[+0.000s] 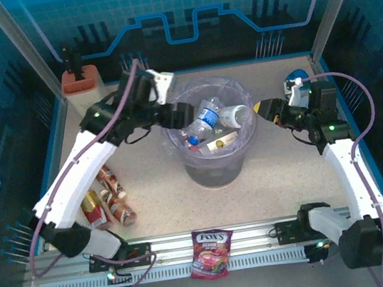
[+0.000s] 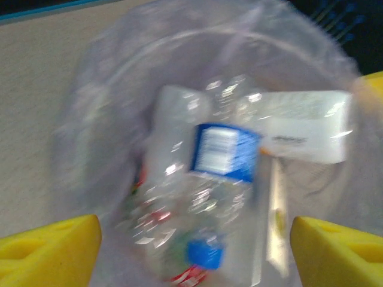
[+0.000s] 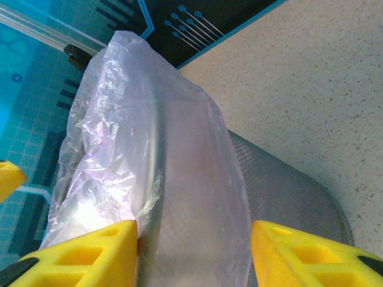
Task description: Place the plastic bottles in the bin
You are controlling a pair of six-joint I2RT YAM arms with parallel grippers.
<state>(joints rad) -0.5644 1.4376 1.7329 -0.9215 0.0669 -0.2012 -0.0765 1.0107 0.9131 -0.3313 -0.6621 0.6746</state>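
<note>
Plastic bottles point(image 1: 110, 199) not yet binned lie on the table point(image 1: 157, 192) left of the bin point(image 1: 218, 174), nearest the left gripper point(image 1: 177, 114), which hangs wide open over it; the right gripper point(image 3: 194, 251) straddles its bagged rim, grip unclear.

White arms point(image 1: 74, 177) (purple cables point(image 1: 369, 99)), yellow-fingered grippers point(image 2: 194, 251)

Left arm point(image 1: 73, 168) reaches inward, left gripper point(image 2: 194, 230) spread wide; right arm point(image 1: 353, 162) bends inward, right gripper point(image 3: 192, 230) fingers partly apart.
</note>
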